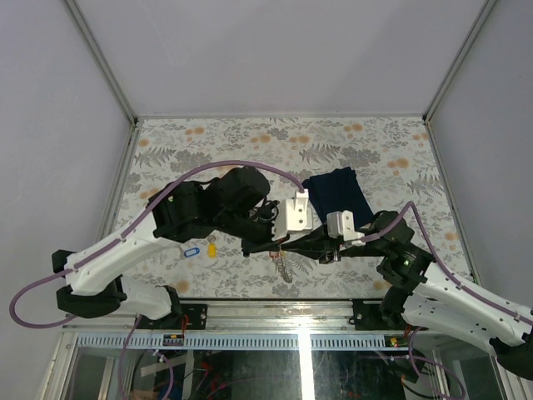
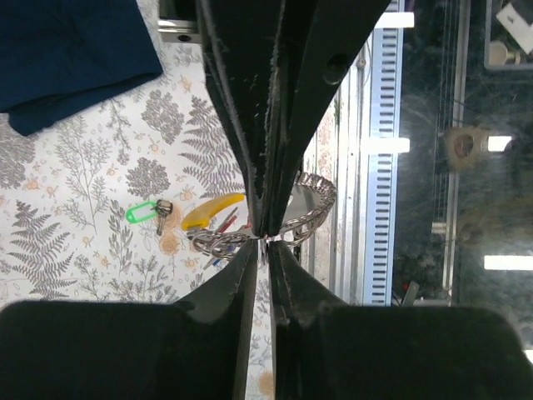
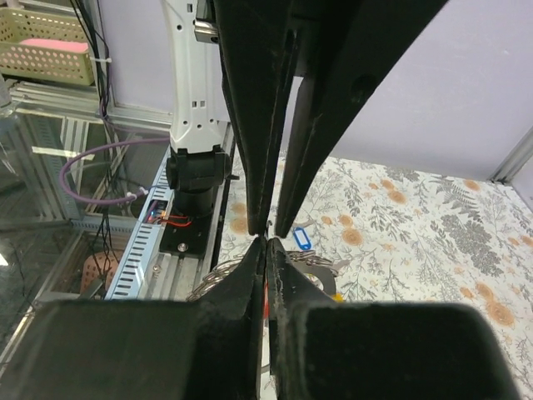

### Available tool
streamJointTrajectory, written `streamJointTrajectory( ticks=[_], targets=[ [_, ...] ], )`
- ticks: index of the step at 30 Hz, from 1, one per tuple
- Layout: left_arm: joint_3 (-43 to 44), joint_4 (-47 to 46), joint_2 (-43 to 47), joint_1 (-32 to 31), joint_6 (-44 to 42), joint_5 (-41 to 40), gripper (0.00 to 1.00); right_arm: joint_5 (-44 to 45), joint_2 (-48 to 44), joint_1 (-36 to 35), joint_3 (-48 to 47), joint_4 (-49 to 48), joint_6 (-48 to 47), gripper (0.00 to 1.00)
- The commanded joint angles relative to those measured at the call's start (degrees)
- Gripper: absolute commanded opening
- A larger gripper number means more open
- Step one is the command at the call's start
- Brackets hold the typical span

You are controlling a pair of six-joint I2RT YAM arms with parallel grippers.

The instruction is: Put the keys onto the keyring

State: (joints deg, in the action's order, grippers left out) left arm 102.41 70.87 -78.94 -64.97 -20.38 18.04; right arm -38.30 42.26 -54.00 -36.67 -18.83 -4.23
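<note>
Keyring [image 2: 310, 210] pinched high above worktop.
L end effector [image 2: 265, 247] closed to thin slit, R end effector [image 3: 265, 243] fully closed, both on its rim; green-tag key [image 2: 148, 212] lies near.

Where the left hand [image 2: 262, 250] and right hand [image 2: 266, 223] meet tip to tip, the keyring [image 2: 315, 200] has its middle hidden (the pinch point itself cannot be seen). The navy cloth [image 2: 67, 50] runs off the top and left edges. Half the blue-tagged key [image 3: 301, 240] sits behind a finger.
</note>
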Motion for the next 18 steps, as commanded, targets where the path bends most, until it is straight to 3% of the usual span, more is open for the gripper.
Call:
streamJointTrajectory(
  ticks=[1, 6, 15, 18],
  targets=[
    [-2.4, -10.5, 6.3, -0.4, 0.8, -2.5, 0.16, 2.2, -3.2, 0.0, 0.5, -6.2, 2.3, 0.00],
    [-16.0, -29.0, 17.9, -0.4, 3.1, -1.8, 0.32, 4.8, -4.9, 0.0, 2.2, -15.3, 8.0, 0.00],
    [-41.0, -67.0, 35.2, -0.4, 11.5, 0.7, 0.34, 9.0, -2.0, 0.0, 8.0, -45.6, 21.4, 0.00],
    [-44.7, -72.4, 37.0, -0.4, 13.0, 1.1, 0.34, 9.4, 0.4, 0.0, 8.1, -53.4, 24.6, 0.00]
  ],
)
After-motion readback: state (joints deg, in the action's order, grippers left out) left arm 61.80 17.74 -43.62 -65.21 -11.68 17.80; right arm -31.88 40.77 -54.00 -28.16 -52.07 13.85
